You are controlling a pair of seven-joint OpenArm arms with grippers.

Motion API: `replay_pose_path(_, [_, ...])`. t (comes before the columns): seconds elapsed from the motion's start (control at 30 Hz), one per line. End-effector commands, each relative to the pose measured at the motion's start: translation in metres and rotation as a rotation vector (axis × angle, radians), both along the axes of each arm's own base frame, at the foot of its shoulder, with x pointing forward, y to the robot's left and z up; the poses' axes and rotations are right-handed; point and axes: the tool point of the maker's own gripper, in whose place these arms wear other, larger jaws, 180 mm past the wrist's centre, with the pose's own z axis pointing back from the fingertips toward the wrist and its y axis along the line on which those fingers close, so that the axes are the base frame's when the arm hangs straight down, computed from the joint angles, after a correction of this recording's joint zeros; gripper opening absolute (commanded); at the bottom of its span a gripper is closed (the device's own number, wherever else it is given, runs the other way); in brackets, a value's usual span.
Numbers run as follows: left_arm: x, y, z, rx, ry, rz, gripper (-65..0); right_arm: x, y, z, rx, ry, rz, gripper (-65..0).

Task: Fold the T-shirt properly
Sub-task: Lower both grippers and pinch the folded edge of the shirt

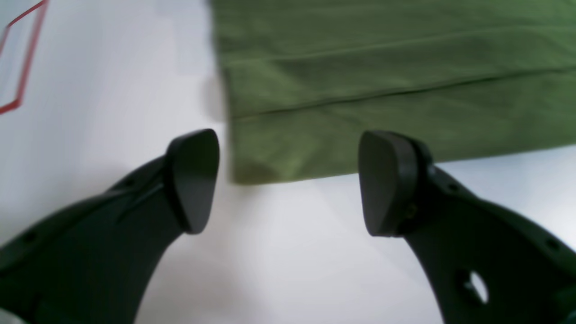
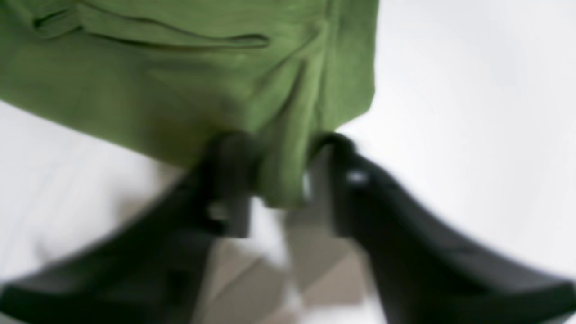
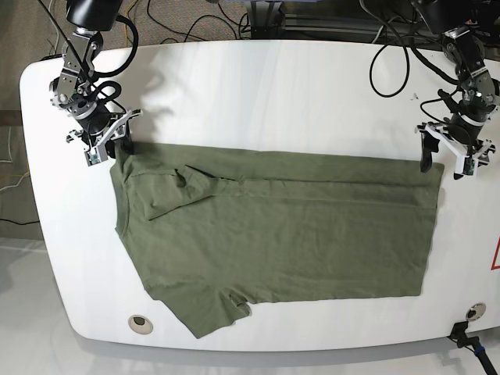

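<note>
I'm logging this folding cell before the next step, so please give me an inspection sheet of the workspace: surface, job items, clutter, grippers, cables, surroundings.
Surface: white table with rounded corners; a round hole near its front edge and red tape marking at one side.
Job's things: olive-green T-shirt lies spread out, one side already folded over, a sleeve tucked onto the body.
Clutter: nothing seen.
Grippers: left gripper open, hovering at the shirt's hem corner, not touching it; right gripper has a fold of shirt fabric between its fingers, the picture too blurred to tell whether it is clamped.
Cables: black cables loop over the table's far edge.
Surroundings: grey floor.
</note>
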Motion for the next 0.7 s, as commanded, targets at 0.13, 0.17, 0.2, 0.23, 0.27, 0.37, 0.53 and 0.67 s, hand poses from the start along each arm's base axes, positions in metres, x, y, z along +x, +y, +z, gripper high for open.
replay_pose_path(0.13, [0.011, 0.003, 0.017, 0.0, -0.061, -0.007, -19.6, 0.013, -0.004, 0.015, -0.004, -0.054, 0.002, -65.0])
replay_pose_path(0.17, [0.013, 0.004, 0.015, -0.008, -0.058, -0.002, -19.6, 0.013, -0.004, 0.015, -0.004, -0.054, 0.002, -65.0])
replay_pose_path(0.2, [0.015, 0.005, 0.011, -0.018, -0.05, 0.005, -19.6, 0.013, -0.004, 0.015, -0.004, -0.054, 0.002, -65.0])
replay_pose_path(0.23, [0.016, 0.007, 0.006, -0.028, -0.041, 0.013, -19.6, 0.013, -0.002, 0.015, -0.001, -0.054, 0.002, -65.0])
replay_pose_path(0.27, [0.016, 0.011, 0.003, -0.033, -0.03, 0.019, -19.6, 0.013, 0.002, 0.013, 0.011, -0.054, -0.001, -65.0])
replay_pose_path(0.37, [0.018, 0.017, -0.006, -0.053, -0.011, 0.035, -19.6, 0.012, 0.003, 0.012, 0.017, -0.053, -0.004, -65.0])
replay_pose_path(0.53, [0.021, 0.024, -0.012, -0.065, 0.007, 0.05, -19.6, 0.01, 0.006, 0.01, 0.022, -0.048, -0.001, -65.0])
replay_pose_path(0.67, [0.02, 0.023, -0.016, -0.07, 0.015, 0.049, -19.6, 0.011, 0.007, 0.01, 0.023, -0.049, -0.001, -65.0])
